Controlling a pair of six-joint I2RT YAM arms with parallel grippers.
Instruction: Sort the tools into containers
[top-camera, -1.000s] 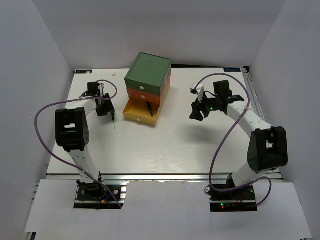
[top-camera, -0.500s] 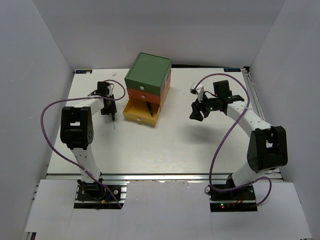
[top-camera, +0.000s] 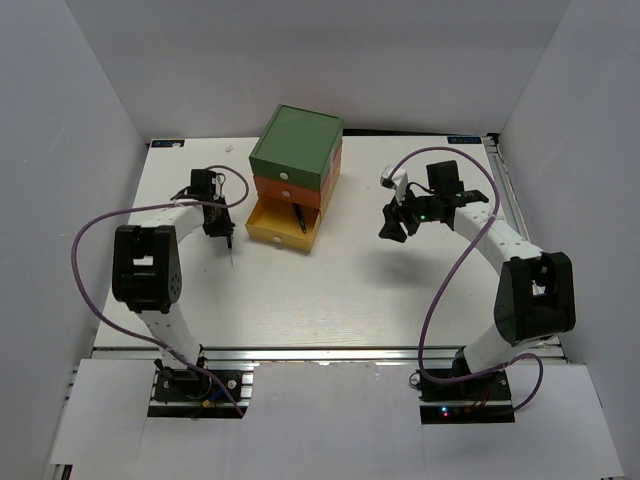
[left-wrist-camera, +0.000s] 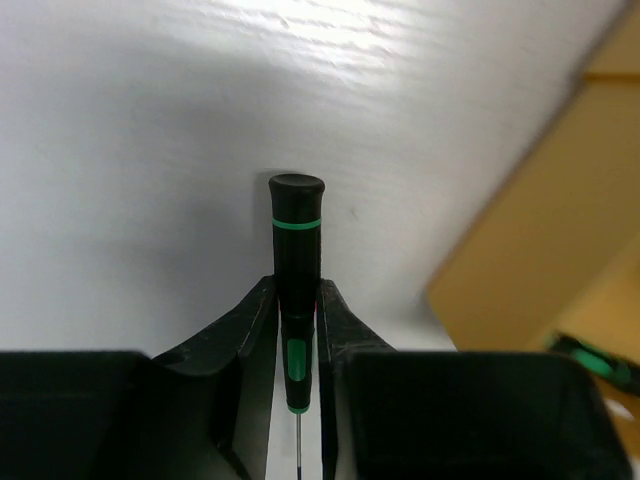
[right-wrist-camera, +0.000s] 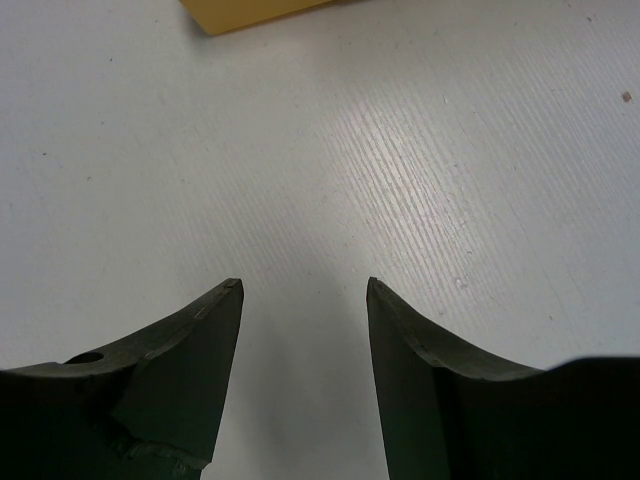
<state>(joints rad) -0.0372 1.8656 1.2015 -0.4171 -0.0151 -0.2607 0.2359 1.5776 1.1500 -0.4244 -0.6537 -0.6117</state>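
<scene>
My left gripper (top-camera: 217, 222) is shut on a thin black precision screwdriver with a green band (left-wrist-camera: 296, 230). It holds the tool just left of the chest, with the thin shaft (top-camera: 231, 254) pointing toward the near side. The left wrist view shows both fingers (left-wrist-camera: 258, 310) pressed on the handle. The yellow drawer (top-camera: 268, 228) is pulled open, and another black and green screwdriver (top-camera: 300, 218) lies in it. The green drawer (top-camera: 283, 172) and the orange drawer (top-camera: 290, 194) are shut. My right gripper (top-camera: 394, 226) is open and empty over bare table, right of the chest. The other tools are out of view.
The chest (top-camera: 297, 140) stands at the back middle of the white table (top-camera: 350, 290). The yellow drawer's side (left-wrist-camera: 530, 250) fills the right of the left wrist view, and its corner (right-wrist-camera: 240, 10) shows at the top of the right wrist view. White walls enclose the table.
My left arm has swung its elbow, and the gripper with the screwdriver has moved slightly right toward the chest. The right arm has not moved.
</scene>
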